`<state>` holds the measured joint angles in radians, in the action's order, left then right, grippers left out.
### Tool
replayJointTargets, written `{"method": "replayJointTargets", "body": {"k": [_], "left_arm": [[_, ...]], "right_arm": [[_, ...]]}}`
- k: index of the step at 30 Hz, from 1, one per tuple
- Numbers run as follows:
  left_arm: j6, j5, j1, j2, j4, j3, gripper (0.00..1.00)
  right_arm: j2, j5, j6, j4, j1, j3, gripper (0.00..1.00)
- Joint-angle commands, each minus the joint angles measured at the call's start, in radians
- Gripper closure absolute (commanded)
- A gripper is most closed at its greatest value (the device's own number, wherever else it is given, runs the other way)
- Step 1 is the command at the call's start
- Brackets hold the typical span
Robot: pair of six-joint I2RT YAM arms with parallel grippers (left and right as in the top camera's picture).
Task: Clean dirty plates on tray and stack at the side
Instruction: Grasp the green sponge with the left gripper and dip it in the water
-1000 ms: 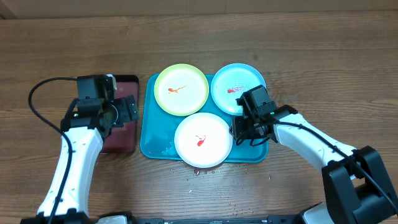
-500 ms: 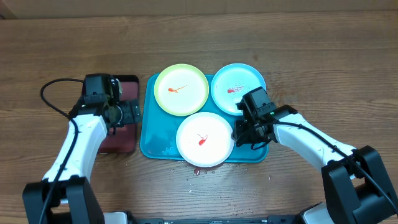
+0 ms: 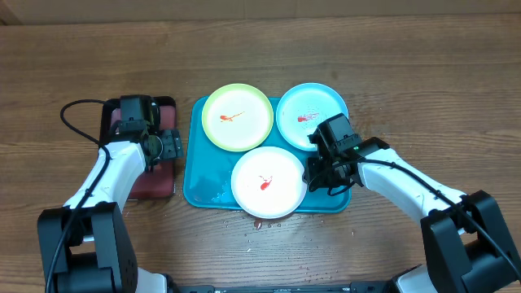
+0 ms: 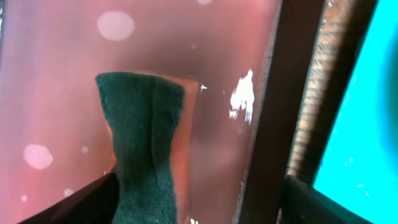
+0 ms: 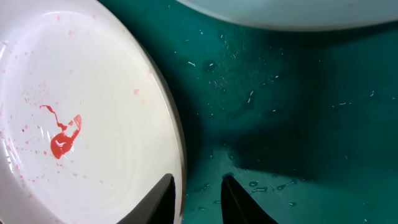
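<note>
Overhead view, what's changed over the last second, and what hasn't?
The left gripper lowered toward the reddish tray; the left wrist view shows a green sponge below it. The white plate edged slightly right on the turquoise tray. The right gripper stayed at that plate's rim, and the green plate and cyan plate stayed put.
</note>
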<state>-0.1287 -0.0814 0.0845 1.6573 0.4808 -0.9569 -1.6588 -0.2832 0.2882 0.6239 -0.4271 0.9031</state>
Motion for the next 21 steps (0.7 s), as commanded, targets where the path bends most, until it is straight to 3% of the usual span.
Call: {"method": "replayJointTargets", "body": {"k": [1, 6, 12, 15, 21], "left_arm": [[-0.007, -0.086, 0.0, 0.016, -0.016, -0.024, 0.27], [0.009, -0.012, 0.0, 0.008, -0.017, -0.039, 0.15], [0.035, 0.011, 0.005, -0.043, -0.005, -0.066, 0.19], [-0.022, -0.066, 0.028, -0.068, 0.032, -0.07, 0.22], [-0.108, -0.071, 0.089, -0.068, 0.082, -0.069, 0.28]], "right_arm": [[-0.006, -0.006, 0.0, -0.005, -0.006, 0.013, 0.73], [-0.006, -0.006, 0.0, -0.007, -0.006, 0.013, 0.73], [-0.006, -0.006, 0.0, -0.009, -0.006, 0.013, 0.73], [-0.006, -0.006, 0.0, -0.009, -0.006, 0.013, 0.73], [-0.006, -0.006, 0.0, -0.009, -0.006, 0.013, 0.73]]}}
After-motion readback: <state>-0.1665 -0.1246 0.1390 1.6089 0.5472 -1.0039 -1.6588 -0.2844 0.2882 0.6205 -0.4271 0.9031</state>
